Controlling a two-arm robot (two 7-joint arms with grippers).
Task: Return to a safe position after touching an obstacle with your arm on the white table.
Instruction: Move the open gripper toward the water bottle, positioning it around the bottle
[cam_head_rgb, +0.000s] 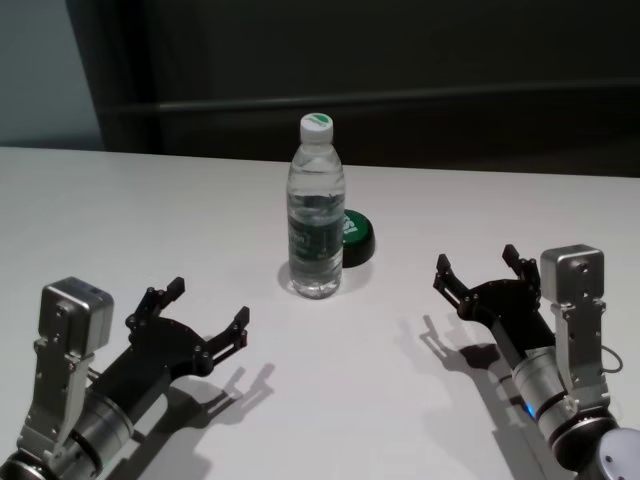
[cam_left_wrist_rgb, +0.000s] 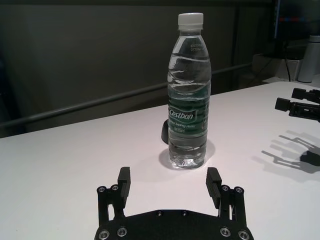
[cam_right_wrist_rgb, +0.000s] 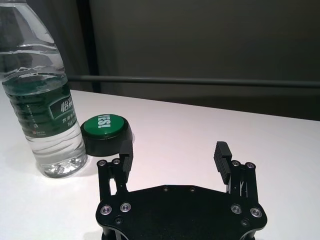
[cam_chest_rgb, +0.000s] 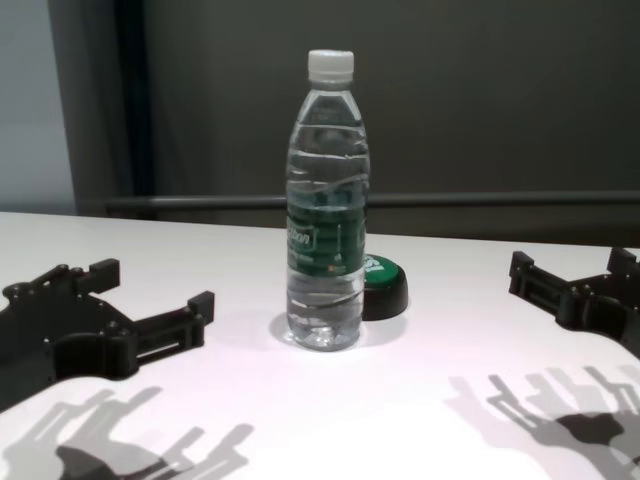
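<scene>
The obstacle, a tall clear water bottle (cam_head_rgb: 317, 215) with a white cap and dark green label, stands upright mid-table on the white table (cam_head_rgb: 120, 220). It also shows in the left wrist view (cam_left_wrist_rgb: 188, 95), the right wrist view (cam_right_wrist_rgb: 42, 105) and the chest view (cam_chest_rgb: 325, 210). My left gripper (cam_head_rgb: 208, 304) is open and empty, low over the table at the near left, apart from the bottle; it also shows in the chest view (cam_chest_rgb: 150, 290). My right gripper (cam_head_rgb: 478, 268) is open and empty at the near right, apart from the bottle.
A low black puck with a green top (cam_head_rgb: 355, 238) sits just behind and to the right of the bottle, also in the right wrist view (cam_right_wrist_rgb: 106, 132). A dark wall with a horizontal rail (cam_head_rgb: 400, 100) runs beyond the table's far edge.
</scene>
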